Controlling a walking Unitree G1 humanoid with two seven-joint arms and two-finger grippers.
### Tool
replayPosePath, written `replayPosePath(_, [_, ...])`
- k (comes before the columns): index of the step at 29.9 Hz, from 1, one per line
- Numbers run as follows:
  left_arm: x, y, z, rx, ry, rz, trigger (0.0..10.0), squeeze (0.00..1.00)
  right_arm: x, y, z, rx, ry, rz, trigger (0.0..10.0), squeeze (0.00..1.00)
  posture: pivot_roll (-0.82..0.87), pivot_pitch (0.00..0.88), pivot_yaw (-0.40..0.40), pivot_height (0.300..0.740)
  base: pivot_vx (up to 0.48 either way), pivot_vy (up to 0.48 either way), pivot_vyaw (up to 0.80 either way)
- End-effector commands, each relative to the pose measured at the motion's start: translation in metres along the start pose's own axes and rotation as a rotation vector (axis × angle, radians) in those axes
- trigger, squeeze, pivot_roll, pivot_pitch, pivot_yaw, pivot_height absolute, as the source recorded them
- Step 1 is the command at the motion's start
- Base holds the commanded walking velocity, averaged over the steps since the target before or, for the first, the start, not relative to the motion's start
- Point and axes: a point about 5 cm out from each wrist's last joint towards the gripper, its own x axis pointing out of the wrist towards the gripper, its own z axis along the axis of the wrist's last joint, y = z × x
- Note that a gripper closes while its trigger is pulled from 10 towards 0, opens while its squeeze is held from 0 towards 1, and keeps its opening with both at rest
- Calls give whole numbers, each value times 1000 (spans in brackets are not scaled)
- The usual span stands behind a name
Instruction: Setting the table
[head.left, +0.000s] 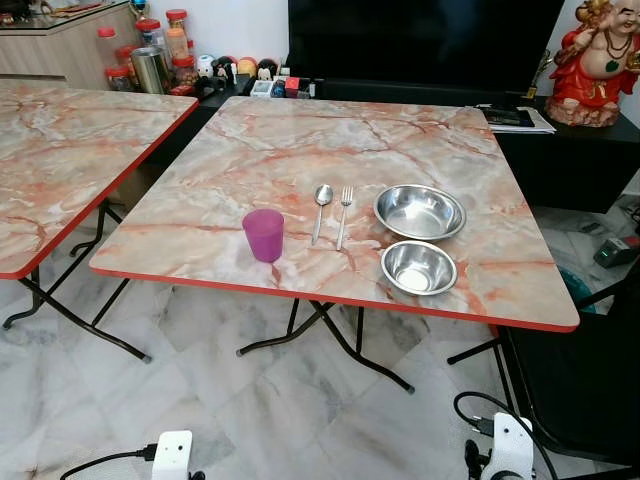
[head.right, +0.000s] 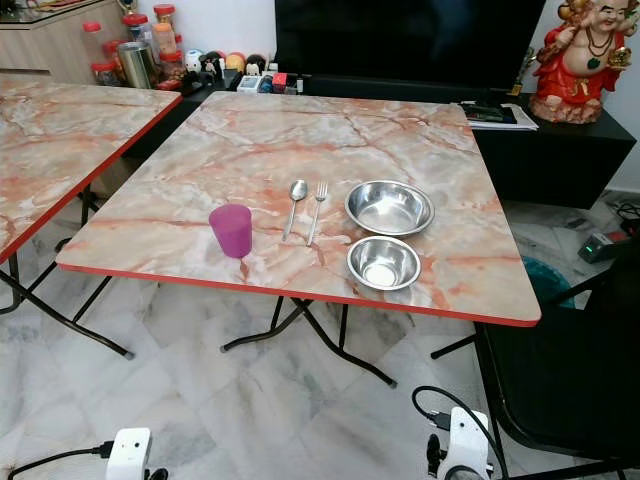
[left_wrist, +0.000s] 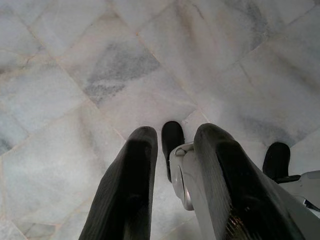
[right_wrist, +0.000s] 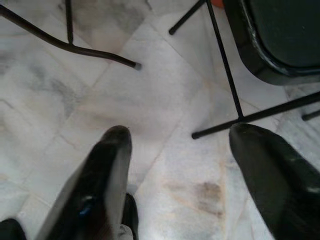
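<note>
My left claw (left_wrist: 172, 165) hangs low over the marble floor (left_wrist: 100, 75), fingers only a narrow gap apart, nothing in them. The floor is pale tile w/ grey veins, glossy.

In front of me is a square folding surface (head.left: 300, 140), marble-print top in cream and pink w/ a red edge, on thin black crossed legs. Going L to R along its near side:
- purple cup (head.left: 264, 235), translucent plastic, tapered, upright, near the front edge; can't tell if anything's inside.
- spoon (head.left: 321, 207), shiny metal, bowl end pointing away from me.
- fork (head.left: 344, 213) just beside it, parallel, tines away from me.
- big steel bowl (head.left: 420, 211), round, polished, empty.
- small steel bowl (head.left: 418, 267), same finish, empty, just in front of the big one, near the front edge.

A black chair (head.left: 575, 380) stands at the R corner.

My right claw (right_wrist: 175, 165) also hangs over the floor, fingers spread wide, holding nothing, near the black chair legs (right_wrist: 225, 75).
</note>
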Motion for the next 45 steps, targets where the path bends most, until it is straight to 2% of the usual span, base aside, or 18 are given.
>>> replayPosePath(1, [0, -2, 0, 10, 11, -12, 10000, 0, 1, 3, 9, 1, -40, 13, 10000, 0, -31, 0, -8, 732, 0, 0, 0])
replayPosePath(5, [1, -2, 0, 9, 11, -14, 10000, 0, 1, 4, 12, -14, -59, 31, 10000, 0, -33, 0, -9, 732, 0, 0, 0])
replayPosePath(9, [1, -3, 1, 9, 12, -17, 10000, 0, 0, 5, 20, -25, -139, 75, 10000, 0, -47, 0, -9, 732, 0, 0, 0])
replayPosePath(14, [1, -5, 1, 12, 13, -23, 10000, 0, -4, 3, 27, 7, -229, 85, 10000, 0, -62, 0, -5, 732, 0, 0, 0])
replayPosePath(20, [2, -5, 3, 17, 12, -26, 10000, 0, -11, 4, 26, 5, -280, 95, 10000, 0, -68, 0, -3, 732, 0, 0, 0])
replayPosePath(27, [2, -3, 5, 24, 10, -26, 10000, 0, -26, -1, 15, -8, -332, 98, 10000, 0, -76, 0, 3, 732, 0, 0, 0])
replayPosePath(35, [2, -4, 6, 33, 9, -28, 10000, 0, -56, -12, 9, -42, -378, 66, 10000, 0, -88, 0, 3, 732, 0, 0, 0])
replayPosePath(36, [2, -5, 6, 35, 9, -30, 10000, 0, -65, -15, 13, -24, -404, 59, 10000, 0, -95, 0, 5, 732, 0, 0, 0])
replayPosePath(44, [3, -11, 4, 41, 19, -35, 10000, 0, -91, -19, 36, -21, -498, 53, 10000, 0, -107, 0, 3, 732, 0, 0, 0])
replayPosePath(45, [3, -13, 4, 41, 21, -36, 10000, 0, -97, -19, 49, -37, -539, 51, 10000, 0, -107, 0, 2, 732, 0, 0, 0])
